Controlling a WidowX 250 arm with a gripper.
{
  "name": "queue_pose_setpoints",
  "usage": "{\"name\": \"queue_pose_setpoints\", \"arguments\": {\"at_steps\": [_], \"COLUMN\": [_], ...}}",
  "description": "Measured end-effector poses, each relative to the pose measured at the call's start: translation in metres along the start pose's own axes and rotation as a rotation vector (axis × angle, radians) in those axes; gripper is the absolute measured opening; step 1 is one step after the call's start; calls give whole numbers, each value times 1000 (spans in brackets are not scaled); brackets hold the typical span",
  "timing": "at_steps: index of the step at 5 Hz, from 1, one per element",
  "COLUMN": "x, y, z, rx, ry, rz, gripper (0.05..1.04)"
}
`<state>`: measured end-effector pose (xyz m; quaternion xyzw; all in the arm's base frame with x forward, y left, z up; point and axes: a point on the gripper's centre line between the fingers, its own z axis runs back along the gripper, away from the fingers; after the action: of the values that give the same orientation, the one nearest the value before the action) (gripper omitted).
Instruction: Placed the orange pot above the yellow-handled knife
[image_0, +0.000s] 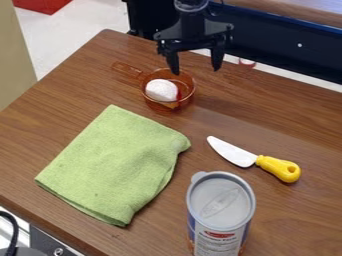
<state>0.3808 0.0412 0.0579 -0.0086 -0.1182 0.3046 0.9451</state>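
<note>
Camera view, claw (196, 70) hanging down — spread, near orange pot (155, 103)

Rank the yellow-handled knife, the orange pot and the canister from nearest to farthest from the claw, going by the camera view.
1. Orange pot: nearest, just below the claw in the image and slightly to its left.
2. Yellow-handled knife: next, right of centre.
3. Canister: farthest, at the bottom edge.
</note>
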Motion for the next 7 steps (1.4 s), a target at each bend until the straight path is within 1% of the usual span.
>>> {"name": "queue_pose_setpoints", "arguments": {"at_steps": [1, 2, 3, 4, 5, 6, 7], "x": [13, 20, 23, 17, 16, 9, 8], "y": [-5, -5, -3, 1, -1, -3, -4], "z": [-15, -27, -31, -36, -36, -51, -56], "rx": [29, 60, 78, 103, 103, 128, 130], "ry": [8, 45, 21, 20, 19, 34, 35], "rz": [20, 43, 44, 51, 69, 80, 88], "gripper": [1001, 1001, 1001, 1001, 1001, 1001, 1001]}}
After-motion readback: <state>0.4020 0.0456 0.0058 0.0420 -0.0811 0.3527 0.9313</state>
